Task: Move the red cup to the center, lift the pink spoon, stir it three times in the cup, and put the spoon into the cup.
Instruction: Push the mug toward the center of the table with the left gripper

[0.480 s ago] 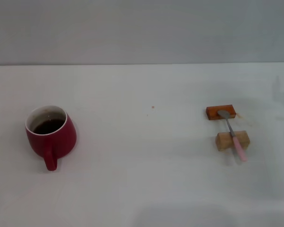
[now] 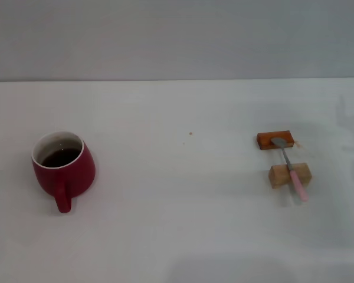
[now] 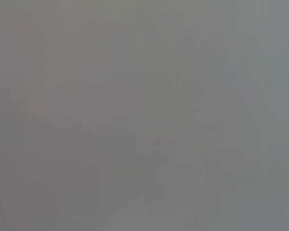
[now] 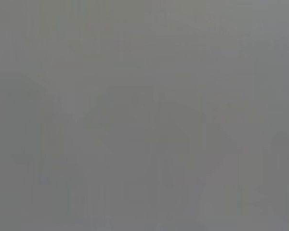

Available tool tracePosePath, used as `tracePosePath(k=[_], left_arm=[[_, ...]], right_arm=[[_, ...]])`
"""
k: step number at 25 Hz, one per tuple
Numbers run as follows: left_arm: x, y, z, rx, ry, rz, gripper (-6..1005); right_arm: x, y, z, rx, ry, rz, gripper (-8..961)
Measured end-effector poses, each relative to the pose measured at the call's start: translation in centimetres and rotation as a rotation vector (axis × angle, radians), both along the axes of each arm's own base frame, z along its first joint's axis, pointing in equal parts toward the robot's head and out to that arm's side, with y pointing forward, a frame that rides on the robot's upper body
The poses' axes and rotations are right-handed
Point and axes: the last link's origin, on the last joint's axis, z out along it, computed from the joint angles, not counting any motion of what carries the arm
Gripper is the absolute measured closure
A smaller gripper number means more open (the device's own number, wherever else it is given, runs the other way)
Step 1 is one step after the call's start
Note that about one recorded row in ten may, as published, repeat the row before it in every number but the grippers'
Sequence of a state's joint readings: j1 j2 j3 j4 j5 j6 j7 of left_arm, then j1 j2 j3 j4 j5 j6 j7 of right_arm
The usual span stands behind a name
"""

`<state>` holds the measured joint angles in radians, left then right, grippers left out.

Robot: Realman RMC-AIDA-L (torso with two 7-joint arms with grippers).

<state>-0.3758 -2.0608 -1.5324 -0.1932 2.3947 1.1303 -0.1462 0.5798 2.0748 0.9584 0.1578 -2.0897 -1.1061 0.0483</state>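
Note:
The red cup [image 2: 68, 174] stands at the left of the white table in the head view, holding dark liquid, its loop handle turned toward the near edge. At the right lies the pink spoon [image 2: 290, 167]: its silver bowl rests on an orange-brown block [image 2: 275, 140] and its pink handle crosses a tan wooden block [image 2: 289, 175]. Neither gripper appears in the head view. Both wrist views give only a flat grey field with no fingers or objects.
The white table [image 2: 183, 212] runs back to a grey wall. A tiny brown speck [image 2: 190, 134] lies near the table's middle. Between the cup and the two blocks there is only bare table surface.

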Motion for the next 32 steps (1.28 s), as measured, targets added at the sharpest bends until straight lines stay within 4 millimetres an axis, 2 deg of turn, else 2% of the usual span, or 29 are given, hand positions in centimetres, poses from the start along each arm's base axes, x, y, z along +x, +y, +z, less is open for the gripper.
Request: tracePosePath(k=[7, 11, 14, 19, 29, 32], left_arm=[[0.4, 0.4, -0.5, -0.022, -0.006, -0.012, 154], [0.6, 0.5, -0.9, -0.038, -0.006, -0.024, 154], [0.6, 0.4, -1.1, -0.052, 0.003, -0.022, 154], [0.3, 0.1, -1.2, -0.062, 0.005, -0.009, 155], [-0.3, -0.1, -1.7, -0.119, 0.040, 0.026, 155], [-0.8, -0.3, -2.0, -0.143, 0.051, 0.058, 192]], right_arm=[[1.4, -1.0, 0.2, 0.005, -0.119, -0.050, 419], [2.8, -2.7, 0.2, 0.024, -0.169, -0.084, 419], [4.3, -4.8, 0.7, 0.056, -0.170, -0.113, 419], [5.3, -6.3, 1.0, 0.077, -0.174, -0.130, 419], [5.4, -6.4, 1.1, 0.087, -0.169, -0.139, 419], [5.2, -6.2, 1.1, 0.088, -0.172, -0.132, 419]])
